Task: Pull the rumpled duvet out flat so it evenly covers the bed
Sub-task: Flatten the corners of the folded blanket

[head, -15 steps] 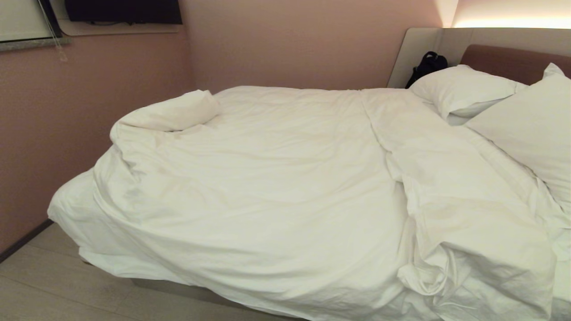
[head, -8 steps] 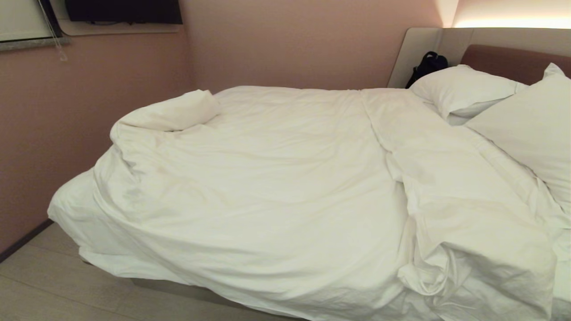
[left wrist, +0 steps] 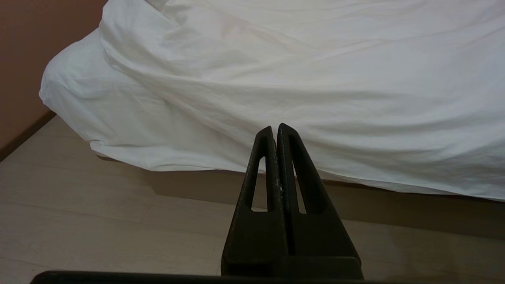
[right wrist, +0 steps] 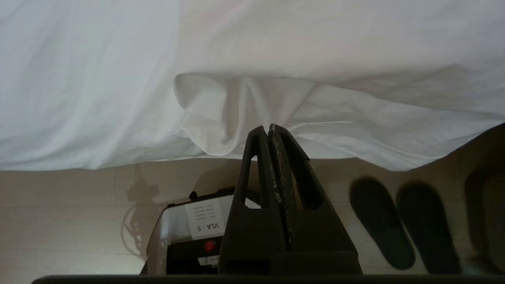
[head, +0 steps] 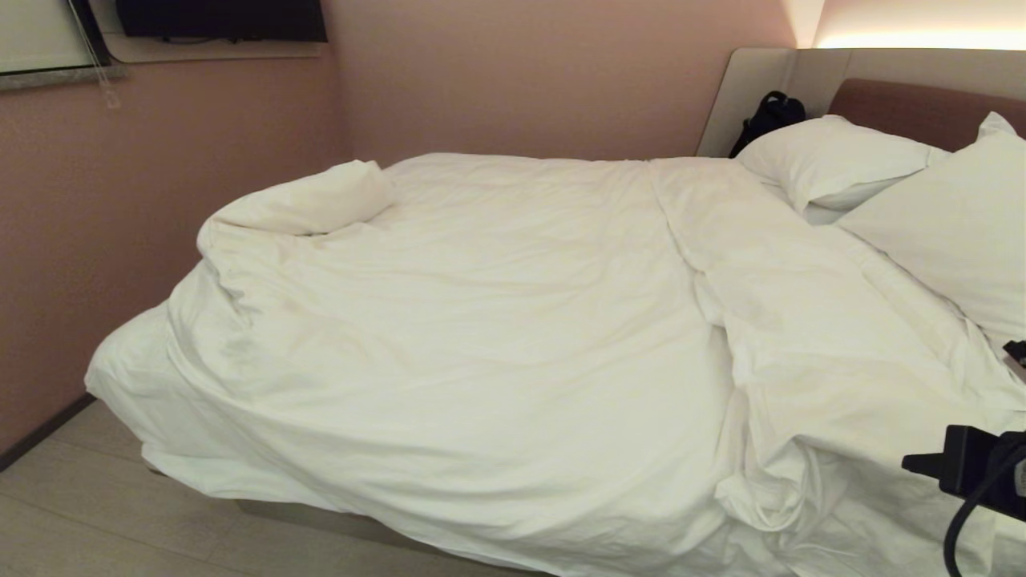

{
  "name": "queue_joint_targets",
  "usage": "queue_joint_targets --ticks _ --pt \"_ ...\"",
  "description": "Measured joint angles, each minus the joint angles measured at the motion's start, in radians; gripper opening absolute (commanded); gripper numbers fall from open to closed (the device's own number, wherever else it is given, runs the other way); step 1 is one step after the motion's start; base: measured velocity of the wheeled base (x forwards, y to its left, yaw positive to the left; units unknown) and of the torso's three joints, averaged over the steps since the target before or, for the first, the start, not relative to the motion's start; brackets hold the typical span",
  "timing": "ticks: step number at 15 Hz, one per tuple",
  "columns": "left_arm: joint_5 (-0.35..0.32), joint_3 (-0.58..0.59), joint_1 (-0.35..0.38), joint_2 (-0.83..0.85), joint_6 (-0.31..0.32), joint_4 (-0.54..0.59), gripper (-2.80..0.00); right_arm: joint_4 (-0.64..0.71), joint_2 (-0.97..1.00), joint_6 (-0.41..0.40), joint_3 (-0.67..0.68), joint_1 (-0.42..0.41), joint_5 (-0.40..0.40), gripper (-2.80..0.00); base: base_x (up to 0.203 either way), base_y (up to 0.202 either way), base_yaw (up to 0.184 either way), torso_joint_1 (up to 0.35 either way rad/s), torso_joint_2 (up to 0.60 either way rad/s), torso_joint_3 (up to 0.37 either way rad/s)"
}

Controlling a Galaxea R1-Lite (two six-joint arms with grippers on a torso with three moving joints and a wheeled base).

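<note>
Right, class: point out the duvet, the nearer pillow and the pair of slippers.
duvet (head: 481,320): head view, its creased middle.
nearer pillow (head: 954,232): head view, its broad face.
slippers (right wrist: 380,223): right wrist view, the sole of one slipper.

A white rectangular paper label (right wrist: 205,225) is sitting on the silver-and-black top of the robot's base (right wrist: 173,236), at about seven o'clock from the closed black fingers in the right wrist view. It is showing the letters "VLA - S", printed upside down as seen there. Smaller lines of print above those letters are staying too fine to read. No other writing is showing anywhere.
</note>
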Motion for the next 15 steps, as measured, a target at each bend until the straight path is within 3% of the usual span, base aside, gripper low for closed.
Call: queue_joint_targets --ticks 3,4,15 --pt "0.000 0.000 0.000 0.000 0.000 0.000 -2.80 -0.001 0.064 0.044 -0.005 0.001 -0.005 -2.80 0.000 0.000 0.000 0.000 0.00 0.000" --pt "0.000 0.000 0.000 0.000 0.000 0.000 -2.80 0.001 0.080 0.056 -0.009 0.001 -0.011 0.00 0.000 0.000 0.000 0.000 0.00 0.000" --pt "0.000 -0.001 0.000 0.000 0.000 0.000 -2.80 0.071 0.208 0.169 -0.065 0.057 -0.060 0.00 0.000 0.000 0.000 0.000 0.00 0.000"
